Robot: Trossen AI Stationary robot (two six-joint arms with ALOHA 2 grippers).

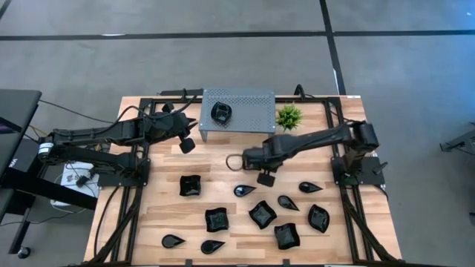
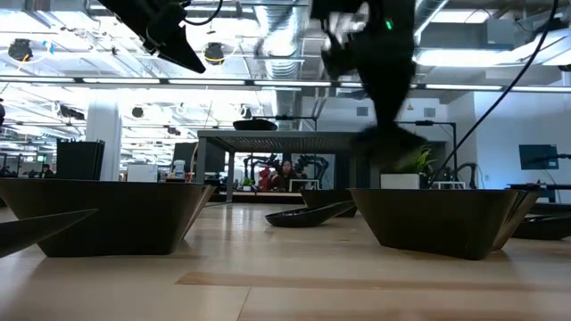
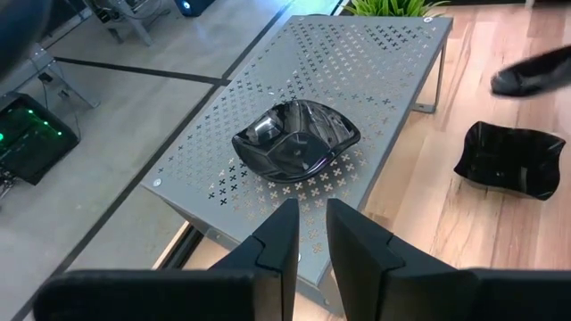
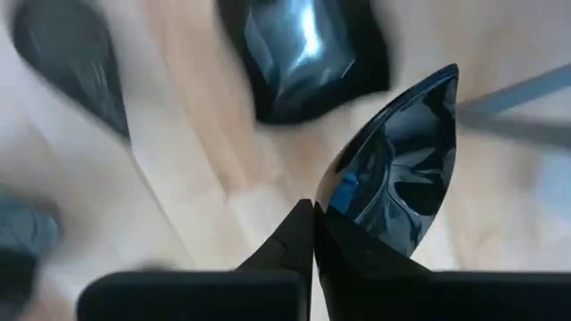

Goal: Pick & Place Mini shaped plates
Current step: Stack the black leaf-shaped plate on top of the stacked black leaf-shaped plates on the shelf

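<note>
Several glossy black mini shaped plates lie on the wooden table's near half, among them a wavy square (image 1: pixel 191 185) and a teardrop (image 1: pixel 244 190). One more plate (image 3: pixel 296 140) rests on the grey perforated stand (image 1: pixel 252 100) at the far centre. My right gripper (image 4: pixel 312 223) hangs over the table's middle, shut on a teardrop plate (image 4: pixel 401 169). My left gripper (image 3: pixel 312 236) hovers just left of the stand, near the plate on it. Its fingers stand a narrow gap apart with nothing between them. My right gripper pinches the teardrop plate's rim at its wide rounded end (image 4: pixel 337 192) between its two fingers. The fingers come from above, pointing steeply down. The plate is lifted clear of the table, and its pointed tip (image 4: pixel 451 73) sticks out away from the fingers.
A small green potted plant (image 1: pixel 289 116) stands right of the stand. Cables and black arm mounts line both side edges of the table. A strip of bare wood lies between the stand and the plates.
</note>
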